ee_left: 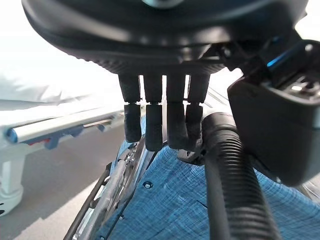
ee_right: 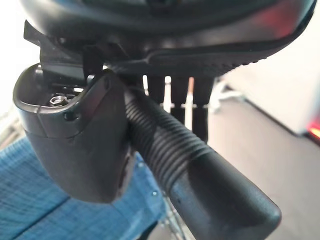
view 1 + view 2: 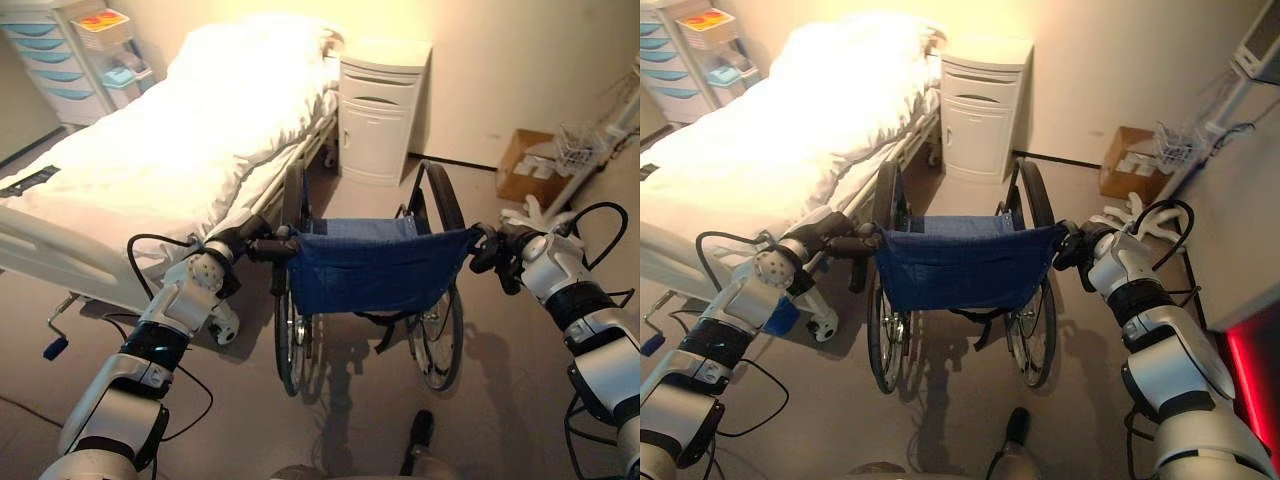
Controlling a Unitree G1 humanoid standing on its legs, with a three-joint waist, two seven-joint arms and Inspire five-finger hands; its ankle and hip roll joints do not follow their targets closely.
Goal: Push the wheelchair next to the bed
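Note:
A wheelchair (image 3: 375, 265) with a blue cloth back and large dark wheels stands before me, its left wheel close to the side of the bed (image 3: 170, 140), which has white bedding. My left hand (image 3: 248, 244) is on the left push handle. In the left wrist view the ribbed grip (image 1: 235, 185) runs between the fingers (image 1: 155, 120) and the thumb. My right hand (image 3: 492, 250) holds the right push handle, and its ribbed grip (image 2: 200, 175) passes between thumb (image 2: 80, 145) and fingers.
A white bedside cabinet (image 3: 380, 110) stands against the far wall ahead of the wheelchair. A drawer cart (image 3: 55, 60) is at the far left. To the right are a cardboard box (image 3: 525, 165) and a white stand base (image 3: 535, 215). A blue-tipped bed crank (image 3: 55, 347) sticks out low on the left.

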